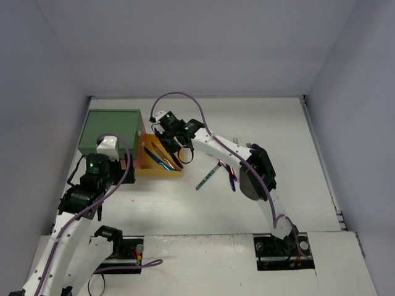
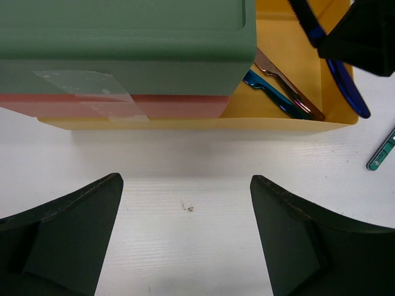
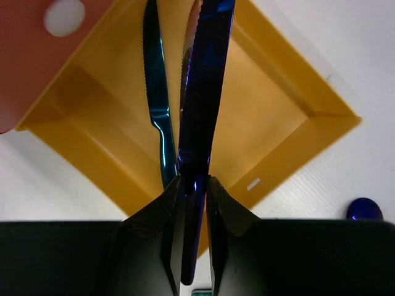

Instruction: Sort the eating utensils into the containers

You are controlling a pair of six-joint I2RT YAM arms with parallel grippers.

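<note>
While poised over the yellow drawer (image 3: 274,117), the right gripper (image 3: 194,185) pinches a blue knife (image 3: 207,80).

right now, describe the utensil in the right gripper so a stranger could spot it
Find the green-topped drawer stack at the back left of the table; its yellow drawer sticks out to the right. Above it the right gripper pinches a dark blue knife. Unlike the teal knife lying in the drawer, it is held in the air.

The white table (image 1: 265,123) carries a boxy green-topped plastic drawer unit (image 1: 112,129), a slim teal metal utensil (image 1: 207,176) and a purple metal utensil (image 1: 230,179) lying nearby.
</note>
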